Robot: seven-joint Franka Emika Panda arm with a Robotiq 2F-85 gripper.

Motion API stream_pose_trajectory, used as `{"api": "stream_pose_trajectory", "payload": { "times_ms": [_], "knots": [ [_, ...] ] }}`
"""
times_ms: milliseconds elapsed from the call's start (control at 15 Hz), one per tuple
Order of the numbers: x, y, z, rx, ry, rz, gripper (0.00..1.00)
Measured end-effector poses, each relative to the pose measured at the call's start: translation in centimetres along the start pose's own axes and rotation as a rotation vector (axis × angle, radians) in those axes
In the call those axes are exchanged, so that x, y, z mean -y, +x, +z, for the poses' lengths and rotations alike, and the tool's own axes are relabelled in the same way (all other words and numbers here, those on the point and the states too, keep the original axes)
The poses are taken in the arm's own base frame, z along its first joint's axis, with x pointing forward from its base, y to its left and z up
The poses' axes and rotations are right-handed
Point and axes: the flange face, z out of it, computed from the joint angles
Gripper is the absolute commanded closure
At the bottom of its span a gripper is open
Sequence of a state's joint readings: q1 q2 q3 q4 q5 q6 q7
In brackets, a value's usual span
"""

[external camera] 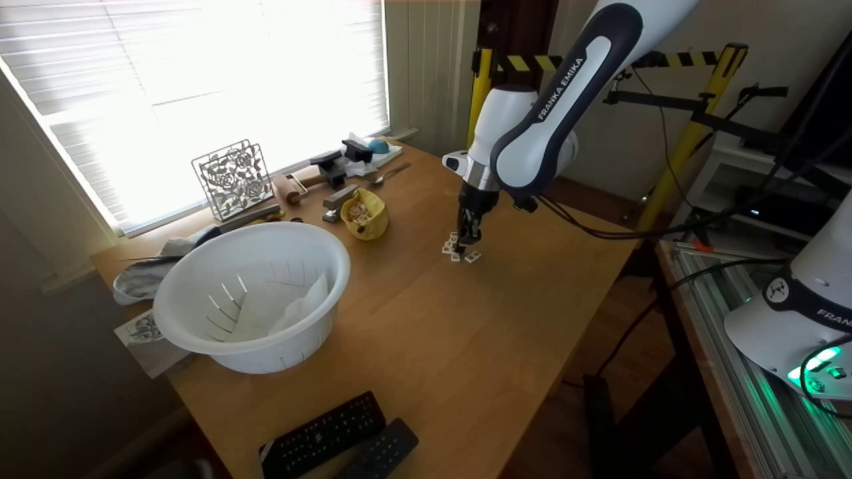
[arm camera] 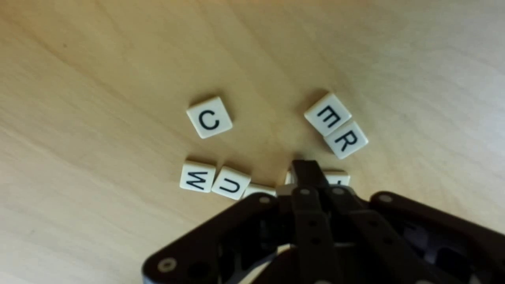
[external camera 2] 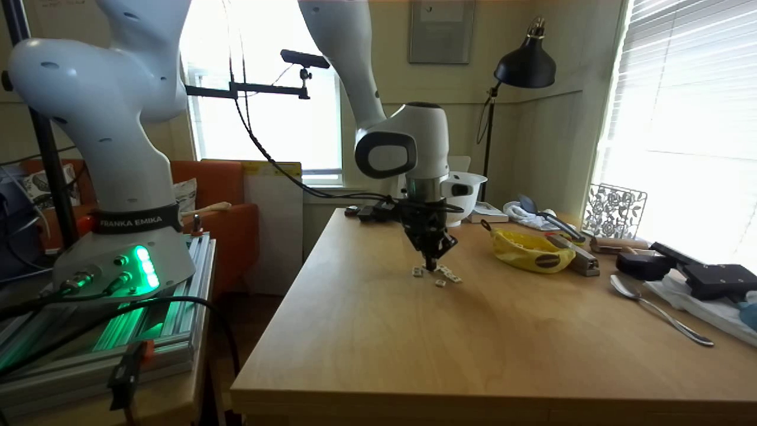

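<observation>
The pincer (arm camera: pixel 307 169) points down, its fingers (arm camera: pixel 309 213) drawn together, the tips low at the worktop (external camera 2: pixel 378 349) among white tiles (external camera 2: pixel 440 283); whether they touch it cannot be told. In the wrist view, the C tile (arm camera: pixel 209 117) lies by itself, left of the tips and farther off. Nearer on the left sits the M-or-W tile (arm camera: pixel 197 176), its sideways letter readable as either, with the U tile (arm camera: pixel 231 183) just to its right, slightly turned. The next tile (arm camera: pixel 259 190) follows on the right, its near part hidden by the pincer. Farther off and right of the tips, the E tile (arm camera: pixel 328 114) and the R tile (arm camera: pixel 346 139) lie side by side, touching or very nearly. Just right of the tips, the covered tile (arm camera: pixel 338 177) shows its far side and a scrap of its letter.

In an exterior view, the yellow bag (external camera: pixel 366 219) sits left of the tiles, holding pale pieces. Farther left and nearer is the bowl (external camera: pixel 286 349); two remotes (external camera: pixel 326 436) lie at the near end. The rack (external camera: pixel 236 179) stands far left by the window (external camera: pixel 200 80). In an exterior view, the spoon (external camera 2: pixel 665 318) lies on the right.
</observation>
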State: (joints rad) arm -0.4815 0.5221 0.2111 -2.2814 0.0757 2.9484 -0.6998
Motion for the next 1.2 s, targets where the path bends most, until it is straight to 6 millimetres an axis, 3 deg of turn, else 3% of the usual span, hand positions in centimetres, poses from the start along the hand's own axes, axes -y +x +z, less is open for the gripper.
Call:
{"api": "stream_pose_trajectory", "payload": {
  "times_ms": [1200],
  "knots": [
    [0.18, 0.08, -0.05, -0.001, 0.015, -0.005, 1.0]
  ]
}}
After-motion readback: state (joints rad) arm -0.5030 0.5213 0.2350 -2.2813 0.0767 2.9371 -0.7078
